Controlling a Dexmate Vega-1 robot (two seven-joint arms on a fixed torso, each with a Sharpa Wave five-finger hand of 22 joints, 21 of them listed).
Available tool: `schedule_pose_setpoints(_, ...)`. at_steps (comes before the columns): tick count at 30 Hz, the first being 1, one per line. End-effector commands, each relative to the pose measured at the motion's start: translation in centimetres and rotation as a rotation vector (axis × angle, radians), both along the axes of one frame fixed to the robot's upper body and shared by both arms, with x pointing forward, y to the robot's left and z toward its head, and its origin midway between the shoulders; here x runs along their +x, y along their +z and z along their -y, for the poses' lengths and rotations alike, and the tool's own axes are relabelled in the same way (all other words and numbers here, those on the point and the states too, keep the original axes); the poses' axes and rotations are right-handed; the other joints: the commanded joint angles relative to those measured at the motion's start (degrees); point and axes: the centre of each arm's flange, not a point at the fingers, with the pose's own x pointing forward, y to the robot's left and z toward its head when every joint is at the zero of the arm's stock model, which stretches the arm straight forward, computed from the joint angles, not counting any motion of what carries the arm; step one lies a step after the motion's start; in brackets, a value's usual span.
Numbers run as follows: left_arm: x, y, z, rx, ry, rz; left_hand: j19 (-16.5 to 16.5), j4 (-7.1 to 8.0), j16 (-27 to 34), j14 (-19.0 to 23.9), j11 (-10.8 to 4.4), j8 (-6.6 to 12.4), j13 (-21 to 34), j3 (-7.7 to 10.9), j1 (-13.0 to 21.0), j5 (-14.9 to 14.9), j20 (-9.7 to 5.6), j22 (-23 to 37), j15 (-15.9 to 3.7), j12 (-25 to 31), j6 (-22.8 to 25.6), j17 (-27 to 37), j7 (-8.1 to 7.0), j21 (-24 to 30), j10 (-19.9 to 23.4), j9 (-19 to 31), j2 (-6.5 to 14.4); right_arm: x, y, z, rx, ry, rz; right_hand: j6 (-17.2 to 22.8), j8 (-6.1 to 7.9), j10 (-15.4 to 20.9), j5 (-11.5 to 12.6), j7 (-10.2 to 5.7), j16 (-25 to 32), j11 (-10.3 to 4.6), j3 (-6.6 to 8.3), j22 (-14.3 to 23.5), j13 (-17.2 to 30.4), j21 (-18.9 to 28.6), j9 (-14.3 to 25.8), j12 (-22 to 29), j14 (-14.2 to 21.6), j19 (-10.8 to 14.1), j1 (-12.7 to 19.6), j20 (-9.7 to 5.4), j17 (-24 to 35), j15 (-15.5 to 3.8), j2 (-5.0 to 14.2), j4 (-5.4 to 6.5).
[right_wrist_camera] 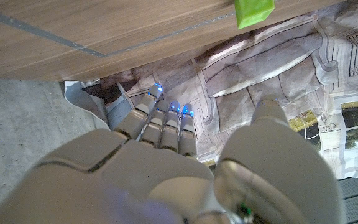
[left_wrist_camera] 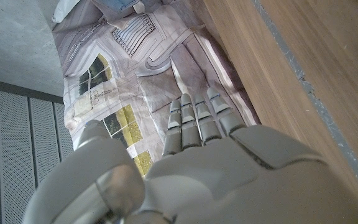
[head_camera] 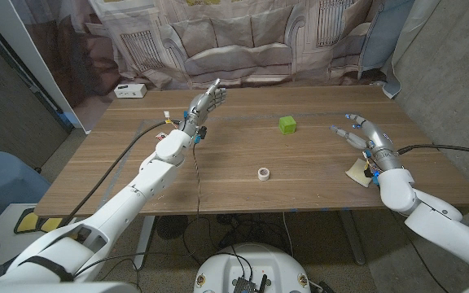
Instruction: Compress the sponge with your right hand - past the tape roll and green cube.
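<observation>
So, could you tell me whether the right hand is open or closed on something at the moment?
Open. In the head view the right hand holds nothing, fingers spread above the table.

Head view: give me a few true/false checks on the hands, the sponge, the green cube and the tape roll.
1. The right hand grips the yellow sponge. False: it hovers with fingers spread, and the sponge lies on the wooden table by its wrist.
2. The small green cube sits farther from the robot than the white tape roll. True.
3. The left hand holds the tape roll. False: it holds nothing, raised to the left of the green cube.
4. The tape roll lies near the table's front edge. True.
</observation>
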Motion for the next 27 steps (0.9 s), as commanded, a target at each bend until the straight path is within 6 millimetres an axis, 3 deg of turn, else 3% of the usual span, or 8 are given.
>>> schedule_pose_setpoints(1,0.2,-1.7,0.2,-0.022,0.008,-0.001,-1.2,-0.07,-0.3,-1.6,-0.06,-0.01,0.3,0.06,-0.3,-0.2,-0.32,0.1,0.02,-0.5,-1.5,0.2,-0.24,-0.2,-1.5,0.2,-0.6,1.8,2.0,-0.8,0.050,0.117,0.034,0.1,0.16,-0.2,-0.3,0.41,0.1,0.32,0.06,0.1,0.1,-0.2,-0.1,0.2,-0.2,-0.1,-0.7,0.25,0.2,0.22,0.08,0.47)
schedule_pose_setpoints(11,0.8,-2.9,-0.5,-0.086,-0.048,-0.010,-2.2,-0.10,-0.2,-2.5,0.03,0.07,0.2,-0.11,-0.5,-0.2,-0.45,0.1,-0.01,-0.4,-2.4,0.2,-0.30,-0.2,-2.4,0.2,-0.9,4.0,3.3,-1.0,0.106,0.266,0.067,-0.2,0.13,-0.1,-0.5,0.47,0.2,0.53,-0.12,0.1,0.1,-0.5,-0.1,0.3,-0.3,-0.2,-1.6,0.22,0.2,0.30,0.40,0.91)
schedule_pose_setpoints(19,-0.4,-2.4,-1.2,-0.096,0.038,-0.008,-3.9,-0.12,-0.1,-3.4,-0.17,0.25,0.2,-0.20,-0.7,-0.1,-0.22,0.1,0.01,-0.3,-2.8,0.2,-0.50,-0.4,-3.1,0.2,-1.1,5.4,4.3,-1.4,0.171,0.344,0.070,-0.3,0.14,-0.2,-0.7,0.65,0.3,0.72,-0.26,0.1,0.1,-0.6,-0.1,0.3,-0.4,-0.3,-2.3,0.29,0.1,0.53,0.56,1.19)
schedule_pose_setpoints(27,-1.0,-2.3,-3.2,-0.114,0.083,-0.030,-2.6,-0.19,0.8,-1.4,-0.49,1.21,0.2,-0.24,-0.8,-0.1,-0.53,0.1,-0.27,0.8,-0.6,0.1,-0.33,0.6,-1.0,0.2,-1.1,6.9,3.9,-3.1,0.270,0.435,0.058,-0.4,0.21,-0.2,-0.8,0.86,0.3,0.97,-0.44,0.1,0.1,-0.9,-0.1,0.3,-0.7,-0.8,-3.0,0.14,0.1,0.81,0.72,1.51)
